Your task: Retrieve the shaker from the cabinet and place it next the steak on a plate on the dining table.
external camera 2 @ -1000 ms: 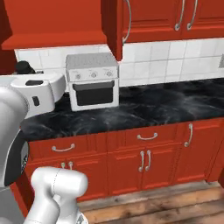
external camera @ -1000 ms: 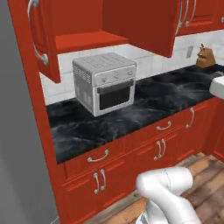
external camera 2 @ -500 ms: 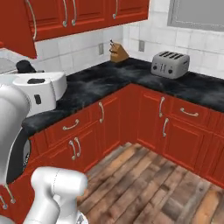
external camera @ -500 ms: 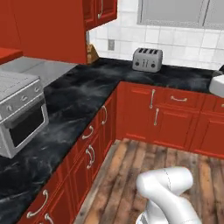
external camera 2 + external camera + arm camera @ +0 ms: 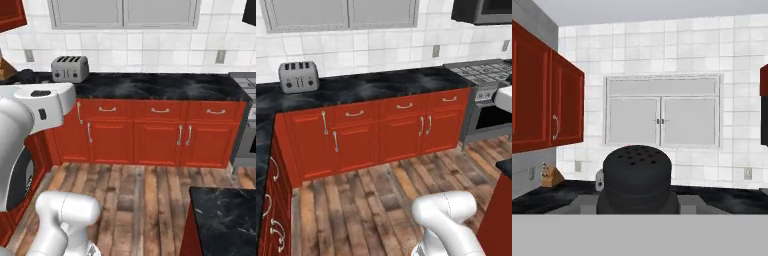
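1. Whole scene shifted in both base views against 1 second ago: then a countertop oven under red wall cupboards straight ahead, half a second ago a corner of counter with the toaster at the far end, now the toaster on a straight run of black counter below a grey window.
2. Counts as a turn of the base and its cameras, not a move of any kitchen item.
3. Right of the toaster, at the far end of that counter in the left base view: a stove.
4. Well away from the toaster, at the lower right of the right base view: a corner of the dining table, black veined top on a red side. No plate or steak on the part in sight.
5. Meaning for the task, as a judgement: fetching from the cupboard looks done, carry phase under way, with the swing toward the table partly made and the placing beside the steak not yet begun.
6. Shaker: in the hand view, close to the lens, perforated top up, in front of the window, hiding most of the toaster.
7. Gripper: fingertips hidden behind the shaker and the bottom band, so exact gap impossible to read; judged closed around the shaker's lower body, given how it sits centred between them.
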